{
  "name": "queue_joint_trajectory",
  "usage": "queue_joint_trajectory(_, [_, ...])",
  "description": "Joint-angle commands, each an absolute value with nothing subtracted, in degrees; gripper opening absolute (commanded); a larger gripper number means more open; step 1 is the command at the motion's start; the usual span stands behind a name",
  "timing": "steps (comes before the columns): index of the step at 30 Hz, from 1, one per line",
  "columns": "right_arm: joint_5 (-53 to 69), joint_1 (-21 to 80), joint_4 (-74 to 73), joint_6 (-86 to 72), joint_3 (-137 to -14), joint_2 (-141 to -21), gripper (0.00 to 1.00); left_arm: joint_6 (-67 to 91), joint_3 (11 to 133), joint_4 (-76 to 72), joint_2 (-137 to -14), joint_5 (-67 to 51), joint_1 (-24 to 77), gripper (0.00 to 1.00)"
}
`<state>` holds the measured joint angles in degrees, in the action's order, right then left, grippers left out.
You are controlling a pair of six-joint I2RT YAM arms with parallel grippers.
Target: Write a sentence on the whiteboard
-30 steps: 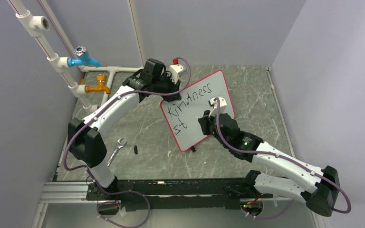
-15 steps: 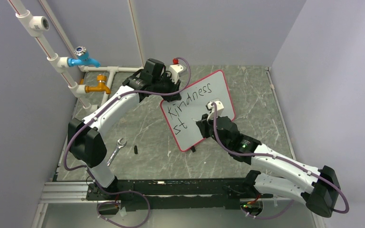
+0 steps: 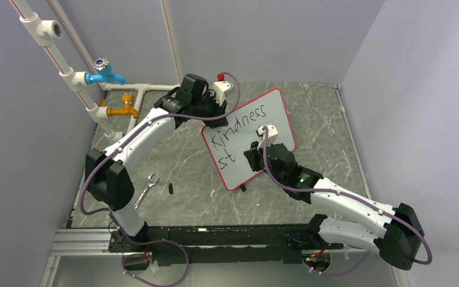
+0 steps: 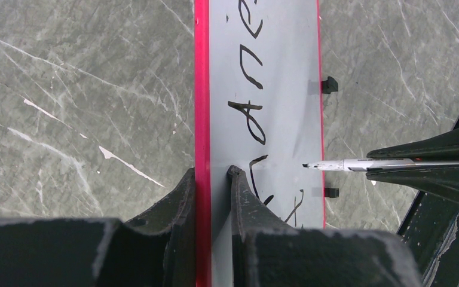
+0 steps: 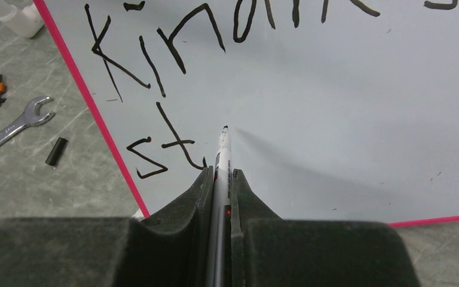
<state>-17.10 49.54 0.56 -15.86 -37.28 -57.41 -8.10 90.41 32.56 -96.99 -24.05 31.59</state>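
Pinching the whiteboard (image 4: 275, 89) rim, left hand (image 4: 212, 171), right hand (image 5: 221, 173) clamped on a marker (image 5: 223, 146), tip beside the sentence (image 5: 179, 142).

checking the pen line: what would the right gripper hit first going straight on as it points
The whiteboard, just right of the "st": the marker in the right gripper leads. Whether its tip already touches is unclear.

The whiteboard (image 3: 278, 110) sits askew over the grey marbled table (image 3: 179, 155), toward the far middle. The sentence (image 3: 239, 127) on it reads "Kindness", with "st" beneath. The left gripper (image 3: 214, 115) meets the board's far-left edge. The right gripper (image 3: 251, 154) is over its near part, just right of "st". A wrench (image 3: 146, 188) and a small black piece (image 3: 171, 187) lie near left. A blue tap (image 3: 104, 73) and a yellow tap (image 3: 124, 109) stand far left.
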Motion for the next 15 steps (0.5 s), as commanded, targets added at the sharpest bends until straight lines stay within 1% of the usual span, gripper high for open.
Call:
queue_joint_trajectory(1, [-15.4,49.3,4.2,-16.5,-38.0,-58.8,0.0,-16.3,88.3,43.6,-98.9,-13.9,32.5,0.0])
queue_joint_trajectory(15, [-11.9,49.2,5.8,-17.4,-38.2,-62.8,0.0,-16.3,88.2,43.5,-98.7,-13.9,32.5,0.0])
